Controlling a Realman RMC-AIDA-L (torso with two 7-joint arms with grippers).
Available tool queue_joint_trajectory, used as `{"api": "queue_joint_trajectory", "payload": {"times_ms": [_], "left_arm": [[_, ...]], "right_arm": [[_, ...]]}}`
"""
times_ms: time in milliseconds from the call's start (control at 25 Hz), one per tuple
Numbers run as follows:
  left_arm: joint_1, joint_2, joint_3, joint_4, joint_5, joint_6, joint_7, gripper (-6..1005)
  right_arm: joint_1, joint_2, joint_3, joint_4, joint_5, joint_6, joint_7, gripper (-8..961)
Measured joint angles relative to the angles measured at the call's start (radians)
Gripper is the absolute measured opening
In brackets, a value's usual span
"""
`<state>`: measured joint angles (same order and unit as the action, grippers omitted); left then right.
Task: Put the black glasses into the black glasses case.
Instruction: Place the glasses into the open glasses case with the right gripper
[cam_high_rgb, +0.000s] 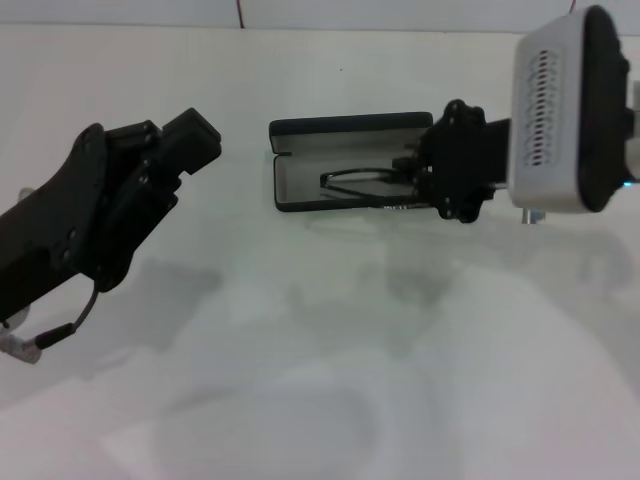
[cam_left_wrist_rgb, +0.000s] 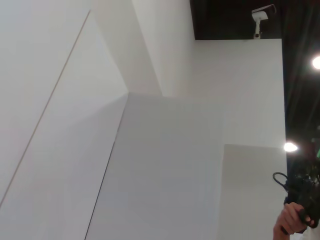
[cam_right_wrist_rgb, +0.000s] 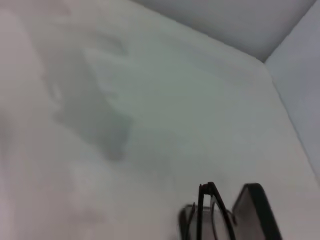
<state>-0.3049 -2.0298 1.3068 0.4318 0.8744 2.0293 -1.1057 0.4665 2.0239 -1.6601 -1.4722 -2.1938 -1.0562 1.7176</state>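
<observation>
The black glasses case (cam_high_rgb: 300, 128) lies open at the table's far middle, lid raised behind and pale lining showing. The black glasses (cam_high_rgb: 352, 181) hang tilted just over the open tray, their right end running into my right gripper (cam_high_rgb: 412, 178). That gripper sits at the case's right end, shut on the glasses. In the right wrist view the glasses (cam_right_wrist_rgb: 207, 212) show close up, with the case (cam_right_wrist_rgb: 256, 210) just beyond them. My left gripper (cam_high_rgb: 178, 148) is held up at the left, well apart from the case. The left wrist view shows neither glasses nor case.
The white table (cam_high_rgb: 320, 350) carries nothing else in front of the case. My right arm's white wrist housing (cam_high_rgb: 560, 110) stands at the far right. The left wrist view shows white walls (cam_left_wrist_rgb: 165, 165) and a person's hand (cam_left_wrist_rgb: 290, 222) holding a device.
</observation>
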Motion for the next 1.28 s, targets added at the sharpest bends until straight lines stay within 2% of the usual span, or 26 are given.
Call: {"api": "queue_joint_trajectory", "payload": {"times_ms": [240,600,880,1280], "left_arm": [[0.000,-0.004,0.000,-0.008,-0.002,-0.002,0.001,47],[-0.003,-0.007,0.000,-0.011,-0.002,-0.005,0.003,47],[-0.008,-0.007,0.000,-0.021,-0.002,-0.005,0.009,47],[-0.010,-0.008,0.000,-0.022,0.001,-0.005,0.012,47]], "right_arm": [[0.035,0.001,-0.079,0.036,-0.107,0.103,0.007,68],[0.055,0.003,-0.265,0.160,-0.199,0.376,0.008,69],[0.054,0.004,-0.322,0.214,-0.221,0.522,0.010,70],[0.050,0.004,-0.345,0.249,-0.220,0.609,0.011,71]]}}
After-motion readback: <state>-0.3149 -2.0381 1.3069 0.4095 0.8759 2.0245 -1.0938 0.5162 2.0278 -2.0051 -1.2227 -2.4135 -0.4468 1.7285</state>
